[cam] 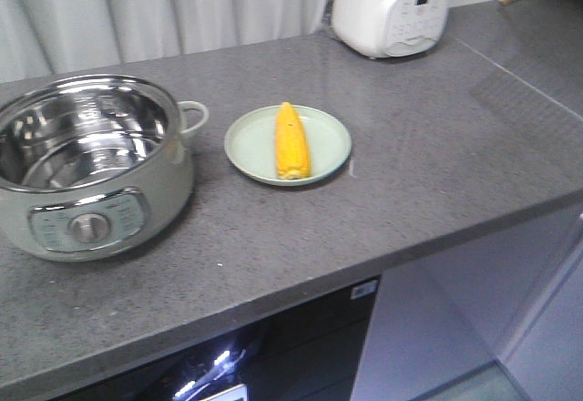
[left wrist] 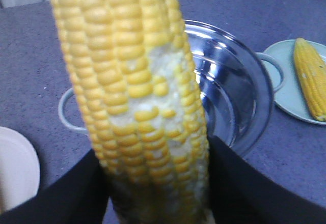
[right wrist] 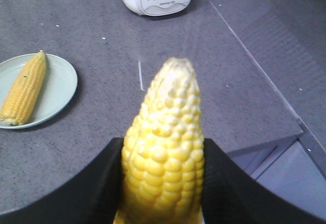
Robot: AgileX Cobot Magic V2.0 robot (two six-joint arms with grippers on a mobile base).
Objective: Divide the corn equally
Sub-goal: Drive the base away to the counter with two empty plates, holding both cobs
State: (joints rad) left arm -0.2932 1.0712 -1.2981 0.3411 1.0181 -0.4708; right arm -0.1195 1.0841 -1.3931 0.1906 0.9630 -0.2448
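Observation:
One cob of corn (cam: 291, 141) lies on a pale green plate (cam: 244, 141) in the middle of the grey counter; that cob also shows in the left wrist view (left wrist: 310, 79) and the right wrist view (right wrist: 24, 89). My left gripper (left wrist: 158, 183) is shut on a second cob of corn (left wrist: 132, 86), held above the counter in front of the steel pot (left wrist: 229, 96). My right gripper (right wrist: 163, 183) is shut on a third cob of corn (right wrist: 165, 147), tip pointing away, right of the plate (right wrist: 58, 89). Neither gripper appears in the front view.
A large steel electric pot (cam: 86, 159) stands empty left of the plate. A white rice cooker (cam: 392, 5) sits at the back right. A pale plate (left wrist: 15, 165) shows at the left wrist view's left edge. The counter's front edge (cam: 383, 264) runs close below.

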